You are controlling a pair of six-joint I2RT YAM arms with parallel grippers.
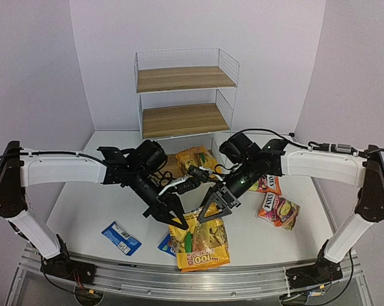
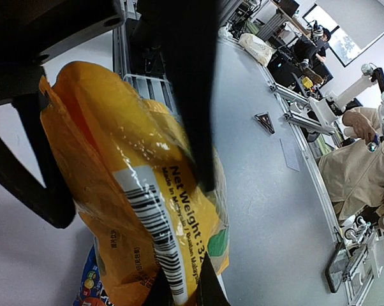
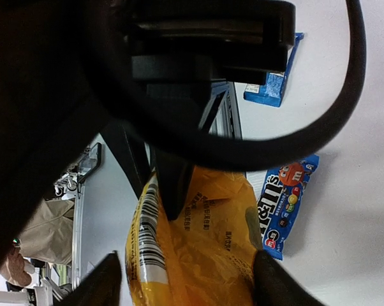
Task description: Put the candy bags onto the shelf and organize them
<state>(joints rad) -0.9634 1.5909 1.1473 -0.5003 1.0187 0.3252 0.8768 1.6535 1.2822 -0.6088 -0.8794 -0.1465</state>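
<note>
**Two hands on one bag.** We are showing the left hand and the right hand meeting over one large yellow-orange bag. The left hand is pressed together and pinching the bag's upper edge. The right hand's fingers are standing apart on either side of that same edge, and we cannot tell whether they are pressing it. The bag is held up over the near middle of the bench, well apart from the shelf at the far side.

We are judging the step to be a hand-over from the left hand to the right. To do it well, we are advising that the right hand close firmly on the crinkled film before the left hand lets go. Both arms should stay level, so that the contents are not slumping into one corner. The bag should also be clearing the blue packet just below it.

Only the top view is giving the layout:
- a second yellow bag on the shelf's bottom tier
- two red-pink bags to the right
- another blue packet to the left

The left wrist view is showing the barcode panel running down to the pinch. Only the right wrist view is showing the film nearly filling the gap between the spread fingers.
</note>
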